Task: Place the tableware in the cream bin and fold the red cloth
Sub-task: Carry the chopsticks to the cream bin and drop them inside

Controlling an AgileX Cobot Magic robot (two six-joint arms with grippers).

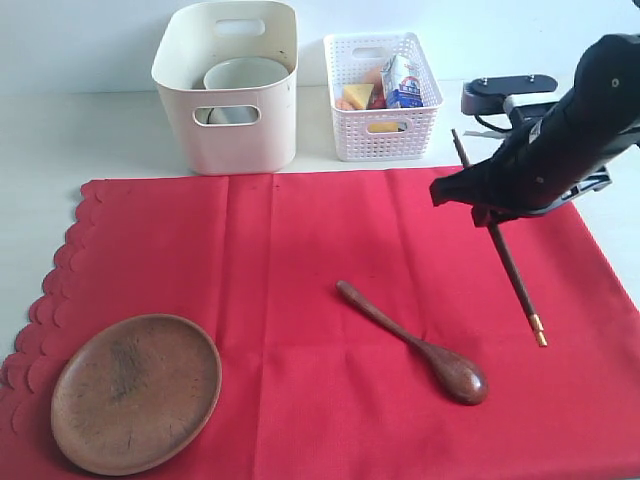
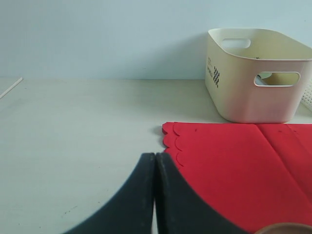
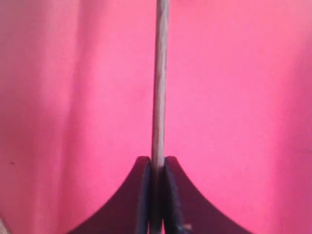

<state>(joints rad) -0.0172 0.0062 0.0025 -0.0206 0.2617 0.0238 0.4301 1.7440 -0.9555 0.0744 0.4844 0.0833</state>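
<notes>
Right wrist view: my right tool [image 3: 157,163] pinches the chopsticks [image 3: 160,73], which point straight ahead; in the left wrist view the cream bin [image 1: 245,150] stands rightward, by the worktop's far edge.

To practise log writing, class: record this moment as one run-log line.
right gripper: shut on dark gold-tipped chopsticks | left gripper: shut, empty | dark wooden spoon, round brown wooden plate: on red cloth

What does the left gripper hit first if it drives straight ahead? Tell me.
Nothing close, it seems: the shut left gripper points over bare table, passing beside the red cloth and the cream bin. Past that only the wall; depth is unclear.
</notes>
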